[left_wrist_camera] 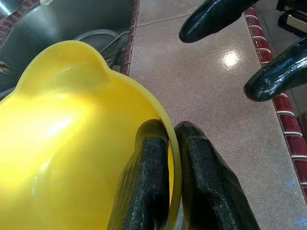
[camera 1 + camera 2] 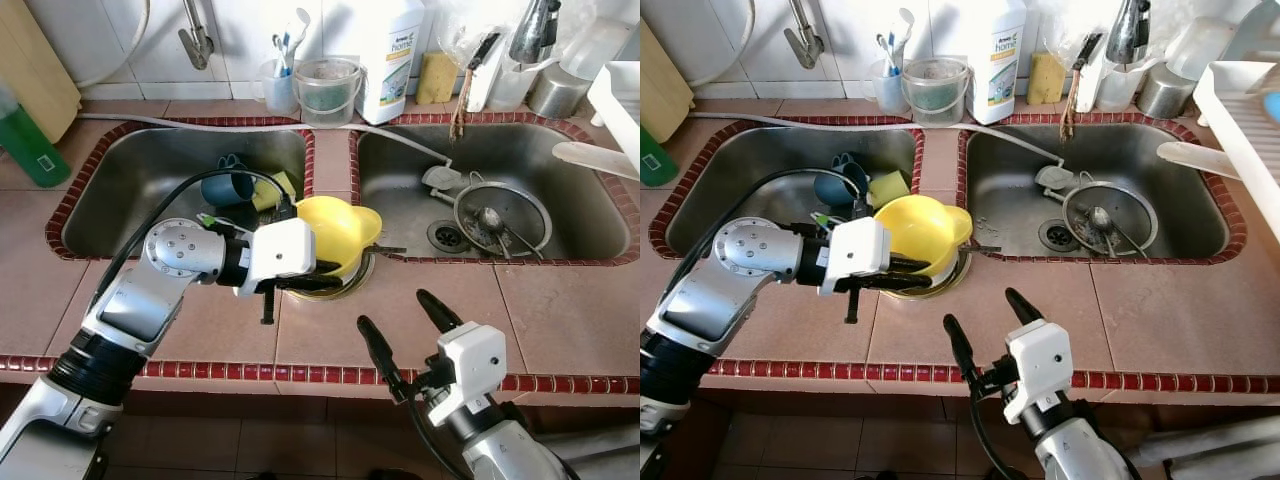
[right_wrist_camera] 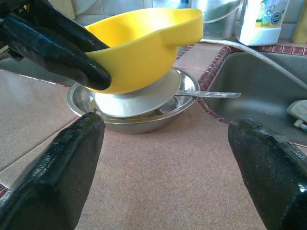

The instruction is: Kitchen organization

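I see my left gripper (image 2: 318, 274) with its fingers (image 1: 144, 187) squeezed tight on the rim of the yellow bowl (image 2: 338, 231), one finger inside and one outside. The yellow bowl is tipped and sits over a white plate (image 3: 139, 98), and that plate lies in a shiny metal bowl (image 3: 139, 120) on the tiled worktop (image 2: 330, 330), right at the strip between the two sinks. A spoon handle (image 3: 211, 95) sticks out from the stack toward the right sink (image 2: 500, 190). My right gripper (image 2: 404, 332) hangs low over the front edge of the worktop, near the stack, with its fingers wide apart and nothing in them. The left sink (image 2: 150, 180) has a dark blue cup (image 2: 228, 187) in it.
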Robot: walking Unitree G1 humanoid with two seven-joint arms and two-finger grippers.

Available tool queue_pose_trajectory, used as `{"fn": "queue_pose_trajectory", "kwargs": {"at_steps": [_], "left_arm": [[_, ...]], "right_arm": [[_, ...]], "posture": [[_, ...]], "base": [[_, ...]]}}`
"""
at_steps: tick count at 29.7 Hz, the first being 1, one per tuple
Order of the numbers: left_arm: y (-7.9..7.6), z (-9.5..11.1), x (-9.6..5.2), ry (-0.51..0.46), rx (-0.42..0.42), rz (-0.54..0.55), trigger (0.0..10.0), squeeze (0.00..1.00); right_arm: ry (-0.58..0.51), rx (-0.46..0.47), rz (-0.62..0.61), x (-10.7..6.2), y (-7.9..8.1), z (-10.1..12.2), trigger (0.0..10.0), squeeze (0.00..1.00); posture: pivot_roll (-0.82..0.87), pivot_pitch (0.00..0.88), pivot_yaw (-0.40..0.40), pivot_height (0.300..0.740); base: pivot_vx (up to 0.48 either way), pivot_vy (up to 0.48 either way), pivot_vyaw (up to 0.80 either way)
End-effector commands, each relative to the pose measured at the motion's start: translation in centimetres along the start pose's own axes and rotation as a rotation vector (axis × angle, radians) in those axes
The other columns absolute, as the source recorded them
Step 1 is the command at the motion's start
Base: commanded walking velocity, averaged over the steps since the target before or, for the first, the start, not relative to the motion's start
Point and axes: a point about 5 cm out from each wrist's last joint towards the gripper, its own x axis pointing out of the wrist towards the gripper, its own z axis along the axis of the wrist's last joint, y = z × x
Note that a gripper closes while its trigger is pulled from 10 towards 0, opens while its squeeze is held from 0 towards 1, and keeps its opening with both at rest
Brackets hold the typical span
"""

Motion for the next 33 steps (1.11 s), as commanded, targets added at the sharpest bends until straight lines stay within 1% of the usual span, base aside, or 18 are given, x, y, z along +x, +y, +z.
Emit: {"fn": "queue_pose_trajectory", "kwargs": {"at_steps": [1,4,7,8,11,13,14,15,16,17,21,24,25,26,28,30,33], "left_arm": [[1.1,0.5,-0.7,-0.002,0.028,0.049,0.0,0.0],[2.2,1.0,-1.2,-0.028,0.014,0.112,0.0,0.0],[2.5,1.1,-1.3,-0.034,0.01,0.127,0.0,0.0],[3.3,1.4,-1.9,-0.05,0.003,0.186,0.0,0.0],[3.7,1.5,-2.1,-0.058,-0.002,0.212,0.0,0.0],[4.0,1.7,-2.4,-0.075,-0.016,0.248,0.0,0.0],[4.2,1.8,-2.5,-0.083,-0.022,0.27,0.3,0.0],[4.4,1.8,-2.7,-0.097,-0.037,0.314,6.5,0.0],[4.4,1.8,-2.7,-0.097,-0.037,0.314,6.5,0.0],[4.4,1.8,-2.7,-0.118,-0.068,0.349,10.0,0.0],[4.2,1.8,-2.5,-0.165,-0.118,0.429,10.0,0.0],[3.9,1.7,-2.3,-0.203,-0.178,0.507,10.0,0.0],[3.9,1.5,-2.3,-0.215,-0.2,0.553,10.0,0.0],[3.8,1.3,-2.3,-0.233,-0.24,0.62,10.0,0.0],[3.8,1.2,-2.2,-0.248,-0.269,0.65,10.0,0.0],[3.8,0.8,-2.3,-0.274,-0.338,0.753,10.0,0.0],[3.7,0.6,-2.3,-0.285,-0.373,0.802,10.0,0.0]], "right_arm": [[-0.012,0.004,0.005,0.0,0.1,0.4,10.0,0.0],[-0.016,0.006,0.0,0.1,0.1,0.4,10.0,0.0],[-0.017,0.007,-0.002,0.1,0.1,0.4,10.0,0.0],[-0.021,0.009,-0.006,0.2,0.1,0.5,10.0,0.0],[-0.024,0.01,-0.008,0.2,0.0,0.5,10.0,0.0],[-0.039,0.013,-0.021,0.5,-0.2,0.7,10.0,0.0],[-0.049,0.014,-0.031,0.7,-0.3,0.8,10.0,0.0],[-0.068,0.005,-0.051,1.0,-0.6,1.1,10.0,0.0],[-0.068,0.005,-0.051,1.0,-0.6,1.1,10.0,0.0],[-0.085,0.008,-0.069,1.3,-0.9,1.4,10.0,0.0],[-0.123,0.005,-0.106,2.0,-1.3,2.0,10.0,0.0],[-0.152,0.008,-0.136,2.7,-1.6,2.4,10.0,0.0],[-0.165,0.009,-0.141,3.0,-1.7,2.6,10.0,0.0],[-0.183,0.012,-0.146,3.5,-1.7,2.8,10.0,0.0],[-0.192,0.01,-0.147,3.8,-1.8,3.0,10.0,0.0],[-0.22,0.009,-0.162,4.8,-2.2,3.4,10.0,0.0],[-0.235,0.006,-0.172,5.3,-2.5,3.6,10.0,0.0]], "posture": [[-0.22,0.189,0.066,0.732],[-0.22,0.189,0.066,0.732],[-0.22,0.183,0.065,0.732],[-0.22,0.183,0.065,0.732],[-0.22,0.177,0.063,0.732],[-0.22,0.168,0.058,0.732],[-0.22,0.164,0.056,0.732],[-0.22,0.156,0.054,0.732],[-0.22,0.156,0.054,0.732],[-0.22,0.151,0.051,0.732],[-0.22,0.132,0.038,0.732],[-0.22,0.115,0.023,0.732],[-0.22,0.11,0.019,0.732],[-0.22,0.106,0.017,0.732],[-0.21,0.096,0.011,0.732],[-0.2,0.081,0.0,0.732],[-0.2,0.072,-0.005,0.732]], "base": [[0.0,0.0,0.0],[0.0,0.0,0.0],[0.0,0.0,0.0],[0.0,0.0,0.0],[0.0,0.0,0.0],[0.0,0.0,0.0],[0.0,0.0,0.0],[0.0,0.0,0.0],[0.0,0.0,0.0],[0.0,0.0,0.0],[0.0,0.0,0.0],[0.0,0.0,0.0],[0.0,0.0,0.0],[0.0,0.0,0.0],[0.0,0.0,0.0],[0.0,0.0,0.0],[0.0,0.0,0.0]]}}
